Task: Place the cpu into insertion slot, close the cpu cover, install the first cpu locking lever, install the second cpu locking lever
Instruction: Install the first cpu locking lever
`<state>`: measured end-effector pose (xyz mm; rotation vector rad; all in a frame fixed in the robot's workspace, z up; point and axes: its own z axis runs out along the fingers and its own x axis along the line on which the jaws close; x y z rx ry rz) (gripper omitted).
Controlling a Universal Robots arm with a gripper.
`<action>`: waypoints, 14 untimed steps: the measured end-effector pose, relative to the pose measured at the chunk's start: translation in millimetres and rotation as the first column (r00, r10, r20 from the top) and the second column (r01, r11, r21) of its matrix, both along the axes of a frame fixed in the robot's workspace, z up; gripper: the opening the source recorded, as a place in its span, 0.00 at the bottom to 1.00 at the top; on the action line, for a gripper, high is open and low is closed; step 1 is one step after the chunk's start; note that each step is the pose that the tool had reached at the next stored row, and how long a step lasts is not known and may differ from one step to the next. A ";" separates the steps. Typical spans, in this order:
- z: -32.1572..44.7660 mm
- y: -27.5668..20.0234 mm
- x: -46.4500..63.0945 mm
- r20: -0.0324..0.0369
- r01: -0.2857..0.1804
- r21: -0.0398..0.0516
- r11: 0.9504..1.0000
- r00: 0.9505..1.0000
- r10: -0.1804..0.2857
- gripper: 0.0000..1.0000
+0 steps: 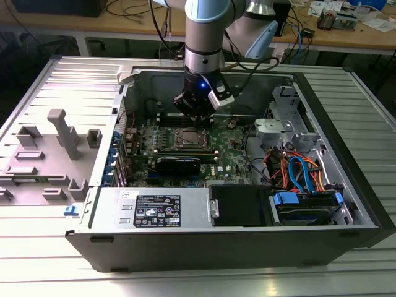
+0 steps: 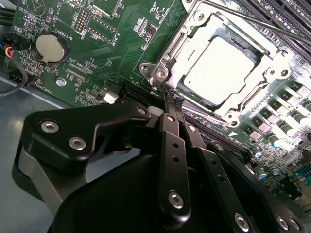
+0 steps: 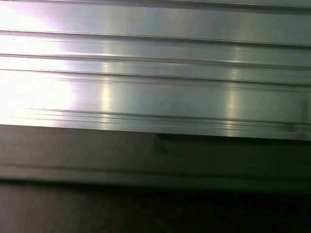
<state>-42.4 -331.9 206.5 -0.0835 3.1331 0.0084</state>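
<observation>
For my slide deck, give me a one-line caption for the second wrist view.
Gripper shut at the edge of the cpu cover, closed over the cpu on the green motherboard.

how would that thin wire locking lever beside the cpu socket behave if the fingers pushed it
The locking lever is a thin bare metal rod, so it would probably flex and spring back. Its smooth round surface could let the fingers slide off. It runs close along the cpu cover, so it likely swings rather than lifting free.

The silver-grey cpu (image 2: 224, 69) lies flat in its socket, framed by the closed silvery cpu cover (image 2: 272, 77).
</observation>
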 end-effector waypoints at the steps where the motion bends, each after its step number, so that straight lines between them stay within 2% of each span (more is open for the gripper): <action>1: -0.9 -0.2 0.0 0.000 0.000 0.000 1.000 1.000 0.000 0.11; 8: -3.1 -1.4 0.2 0.001 0.000 0.001 1.000 1.000 0.000 0.11; 14: -0.5 -1.7 0.1 0.000 0.000 0.000 1.000 1.000 0.000 0.11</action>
